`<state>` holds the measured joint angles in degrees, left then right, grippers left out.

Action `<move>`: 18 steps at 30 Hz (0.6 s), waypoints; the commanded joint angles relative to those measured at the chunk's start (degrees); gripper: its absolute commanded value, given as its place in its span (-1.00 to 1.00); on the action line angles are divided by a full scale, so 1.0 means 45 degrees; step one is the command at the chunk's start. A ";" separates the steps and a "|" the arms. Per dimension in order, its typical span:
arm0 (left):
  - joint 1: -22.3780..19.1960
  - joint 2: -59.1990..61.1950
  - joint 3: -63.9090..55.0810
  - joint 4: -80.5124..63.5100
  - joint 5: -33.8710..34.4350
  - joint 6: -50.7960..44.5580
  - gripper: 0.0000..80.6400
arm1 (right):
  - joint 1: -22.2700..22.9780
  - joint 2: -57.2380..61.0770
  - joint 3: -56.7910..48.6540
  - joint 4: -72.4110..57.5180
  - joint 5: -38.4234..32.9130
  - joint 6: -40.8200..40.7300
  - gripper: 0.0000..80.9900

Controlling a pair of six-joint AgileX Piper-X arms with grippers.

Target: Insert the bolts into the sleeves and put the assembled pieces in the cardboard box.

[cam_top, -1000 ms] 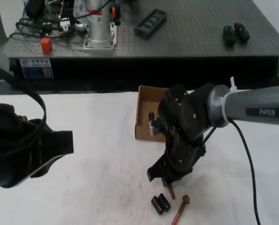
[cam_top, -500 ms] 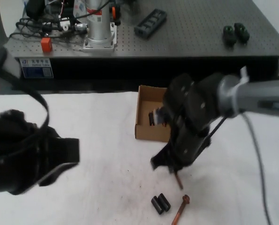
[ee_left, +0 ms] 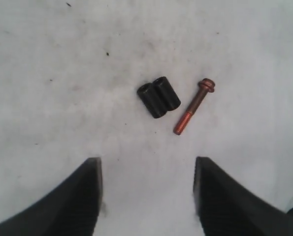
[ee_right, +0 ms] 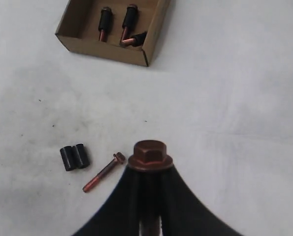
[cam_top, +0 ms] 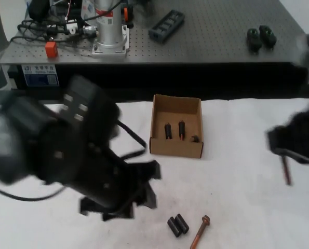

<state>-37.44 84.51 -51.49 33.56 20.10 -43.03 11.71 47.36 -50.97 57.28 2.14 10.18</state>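
Your right claw (ee_right: 150, 179) is clamped on a copper hex-head bolt (ee_right: 150, 156), well right of the open brown cardboard box (ee_right: 104, 49). Left claw (ee_left: 146, 196): fingers apart, hanging over the white table (ee_left: 62, 59) in front of the box, above two black cylindrical sleeves (ee_left: 158, 96) and a loose copper bolt (ee_left: 194, 106). Three sleeved bolts (ee_right: 129, 17) lie inside the box.

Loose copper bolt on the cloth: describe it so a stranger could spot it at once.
Find the open brown cardboard box on the white cloth. In front of it, nearer the camera, two short black cylindrical sleeves lie side by side, with a copper hex-head bolt beside them. It alone lies bare: sleeved bolts sit in the box, and the right tool grips another bolt.
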 commanded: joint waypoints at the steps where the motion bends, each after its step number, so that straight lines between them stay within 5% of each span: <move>1: -0.0342 0.0628 -0.0414 -0.0508 0.0126 -0.0448 0.02 | -0.0207 -0.0904 0.0375 0.0062 0.0022 0.0437 -0.94; 8: -0.1414 0.3362 -0.2601 -0.0273 -0.0430 -0.0642 0.02 | -0.0348 -0.2481 0.0924 0.0524 0.0022 0.0984 -0.94; 18: -0.1477 0.4966 -0.4846 0.2926 -0.2636 -0.1978 0.02 | -0.0348 -0.2500 0.0924 0.1010 0.0022 0.0984 -0.94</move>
<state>-43.96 106.82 -72.09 44.36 11.21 -48.87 10.34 36.60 -46.85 61.71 2.41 14.31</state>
